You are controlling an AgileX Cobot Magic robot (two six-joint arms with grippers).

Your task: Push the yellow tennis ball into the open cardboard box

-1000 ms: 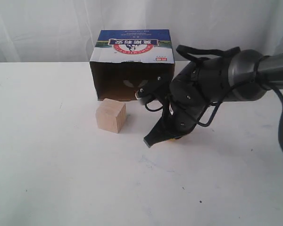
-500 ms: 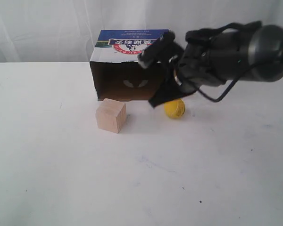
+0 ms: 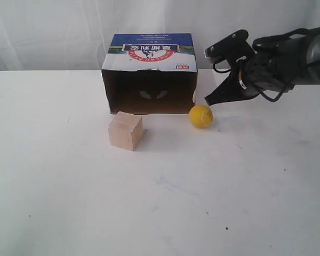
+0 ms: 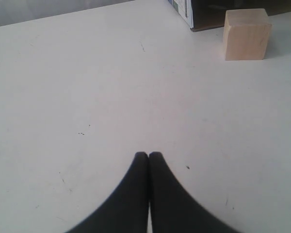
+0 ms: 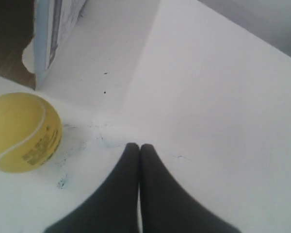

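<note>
The yellow tennis ball rests on the white table just outside the right front corner of the open cardboard box, whose dark opening faces the camera. My right gripper is shut and empty, its tips a little above and to the right of the ball, not touching it. In the right wrist view the box's corner shows beside the ball. The left gripper is shut and empty over bare table, far from the ball; it is out of the exterior view.
A pale wooden cube stands in front of the box's left half. White curtain hangs behind the table. The black right arm reaches in from the right edge.
The right gripper has lifted off from over the ball and swung back to the right. The ball, hidden one second ago, now lies uncovered by the box's right front corner.
</note>
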